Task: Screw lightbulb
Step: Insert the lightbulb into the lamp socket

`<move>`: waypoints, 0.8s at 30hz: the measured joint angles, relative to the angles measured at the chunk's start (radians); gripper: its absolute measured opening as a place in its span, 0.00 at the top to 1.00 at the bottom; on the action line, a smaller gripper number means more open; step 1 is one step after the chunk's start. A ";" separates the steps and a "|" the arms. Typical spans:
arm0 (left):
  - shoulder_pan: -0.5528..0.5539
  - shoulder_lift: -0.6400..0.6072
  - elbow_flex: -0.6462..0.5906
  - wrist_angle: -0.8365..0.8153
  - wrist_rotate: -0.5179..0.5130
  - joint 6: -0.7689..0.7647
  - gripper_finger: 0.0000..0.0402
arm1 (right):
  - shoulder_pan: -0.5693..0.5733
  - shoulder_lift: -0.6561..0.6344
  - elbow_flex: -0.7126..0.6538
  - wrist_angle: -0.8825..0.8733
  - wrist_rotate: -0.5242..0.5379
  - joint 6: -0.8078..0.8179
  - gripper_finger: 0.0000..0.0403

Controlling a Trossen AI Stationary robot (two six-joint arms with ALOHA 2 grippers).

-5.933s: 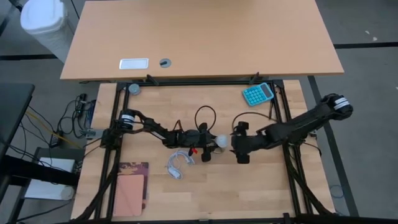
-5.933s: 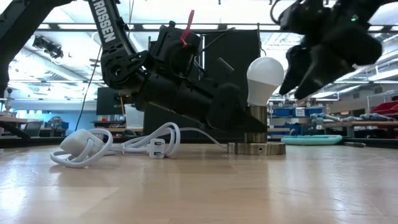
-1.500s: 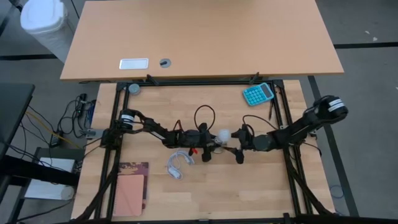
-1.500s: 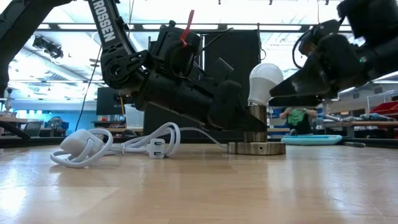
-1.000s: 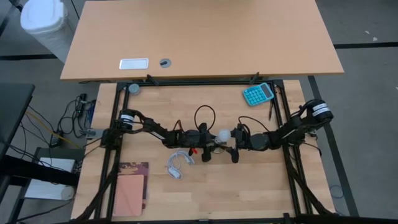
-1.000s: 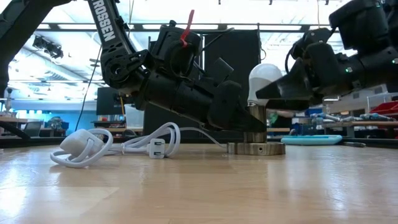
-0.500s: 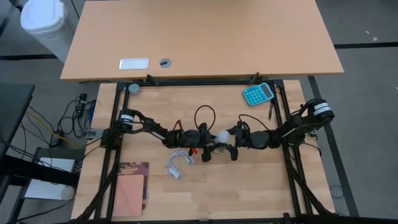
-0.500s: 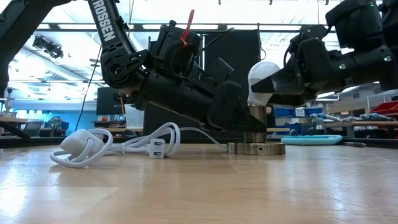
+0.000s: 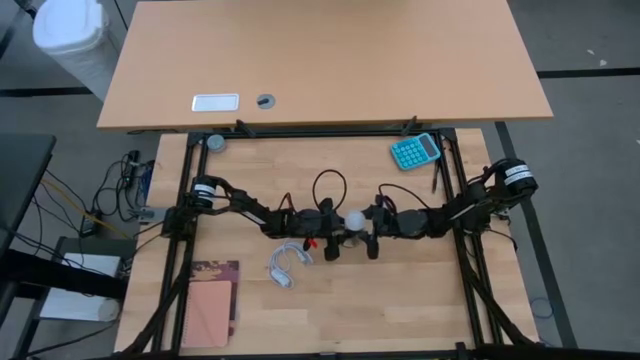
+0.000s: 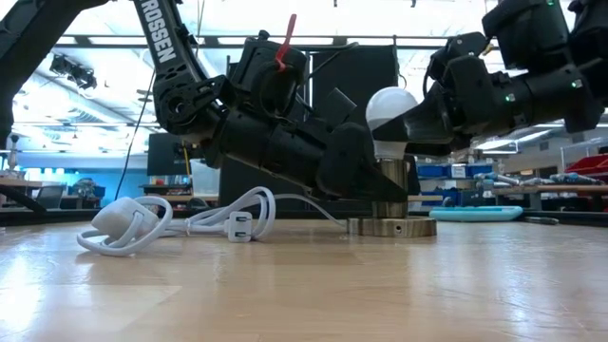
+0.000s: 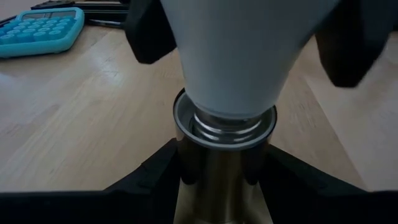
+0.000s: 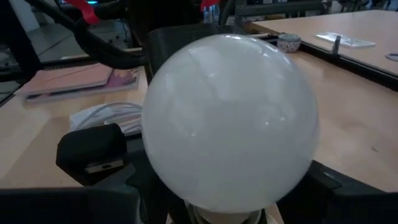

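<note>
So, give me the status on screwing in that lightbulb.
Done: the lightbulb stands upright with its threaded cap in the metal socket, which the left gripper clamps at the neck. In hand: the right gripper has its fingers either side of the bulb. Left: threads show above the socket rim, so more turning seems needed.

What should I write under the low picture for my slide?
Two robot arms meet at a white lightbulb standing in its metal socket on the wooden table, white cord coiled nearby.

Matt white lightbulb (image 12: 230, 124) in a shiny metal socket (image 11: 224, 140); the table (image 10: 304, 285) is pale, smooth-grained wood.
</note>
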 joint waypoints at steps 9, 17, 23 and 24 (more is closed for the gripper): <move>0.000 0.000 0.000 0.000 0.005 -0.021 0.53 | -0.020 -0.015 0.033 -0.146 -0.096 -0.020 0.44; 0.000 0.000 0.000 -0.001 0.004 -0.015 0.53 | -0.045 -0.078 0.033 -0.219 -0.140 -0.024 0.43; 0.000 0.000 0.000 -0.001 0.004 -0.012 0.53 | -0.067 -0.133 0.033 -0.267 -0.160 -0.025 0.43; 0.000 0.000 0.000 -0.001 0.004 -0.012 0.53 | -0.068 -0.142 0.033 -0.280 -0.161 -0.026 0.43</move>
